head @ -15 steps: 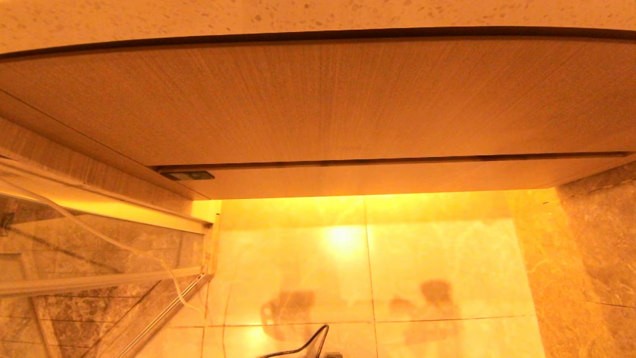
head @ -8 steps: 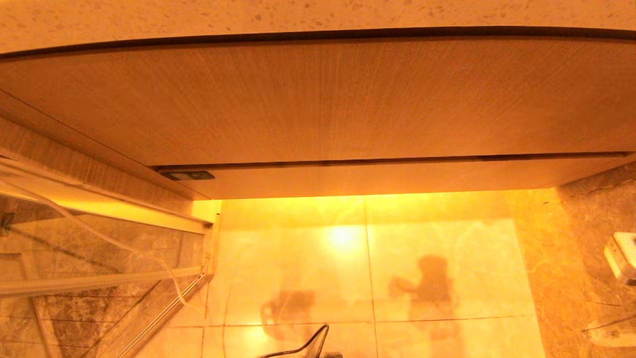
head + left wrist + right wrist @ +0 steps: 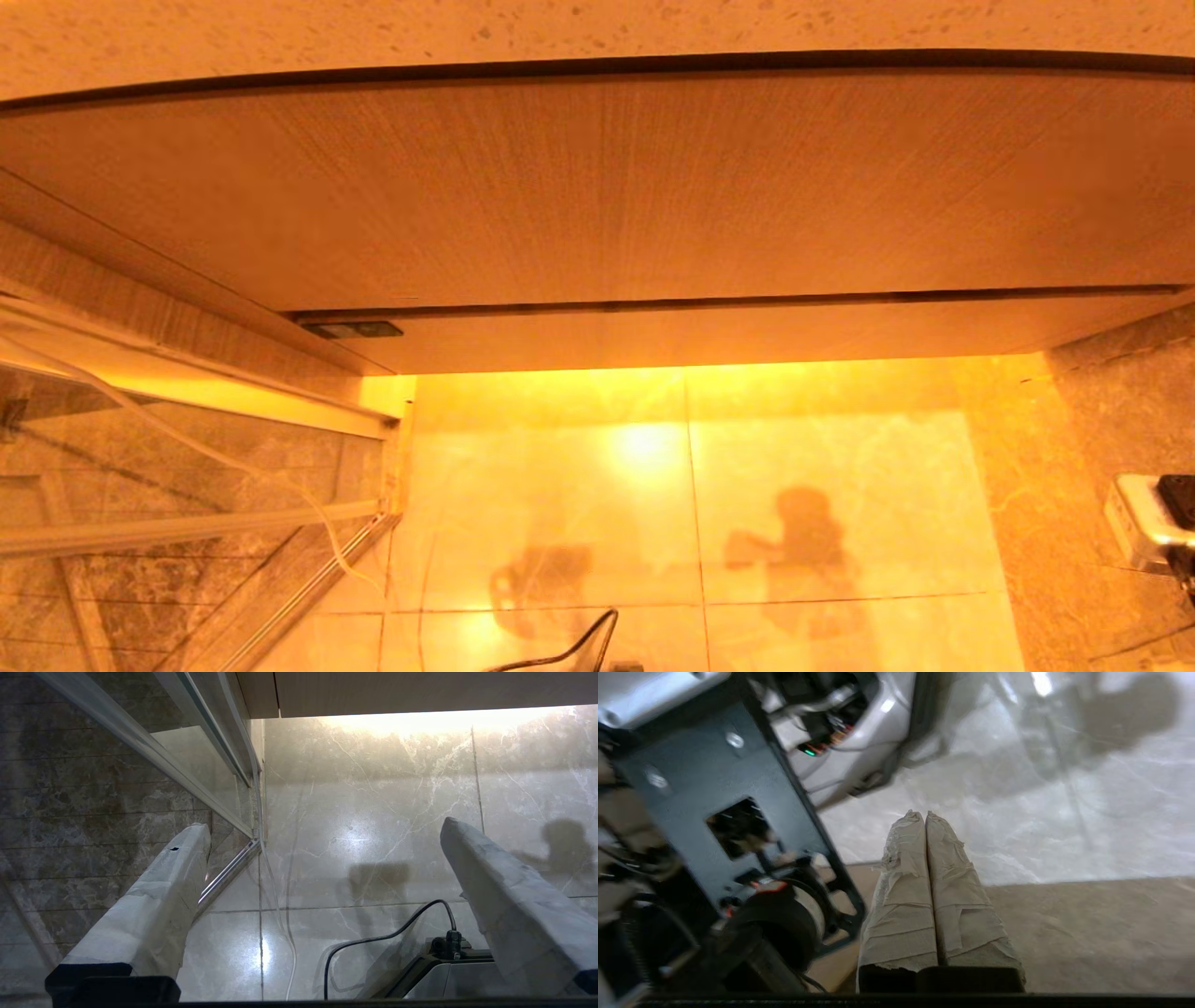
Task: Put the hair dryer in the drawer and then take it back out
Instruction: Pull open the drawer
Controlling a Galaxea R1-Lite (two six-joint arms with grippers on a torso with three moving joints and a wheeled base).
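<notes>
we cannot find the hair dryer in any view. the drawer (image 3: 747, 331) sits shut beneath the taller front panel (image 3: 597, 187), so we judge opening comes first. our right gripper (image 3: 920, 814) hangs low over the floor tiles (image 3: 794, 485), fingers pressed together and empty, only its edge showing at the head view's right. our left gripper (image 3: 322, 830) is spread wide, parked low near the glass partition (image 3: 140, 742).

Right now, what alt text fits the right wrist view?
The right gripper, its taped fingers pressed shut on nothing, points at a glossy marble floor. The robot's dark base with wiring fills one side; no hair dryer shows.
</notes>
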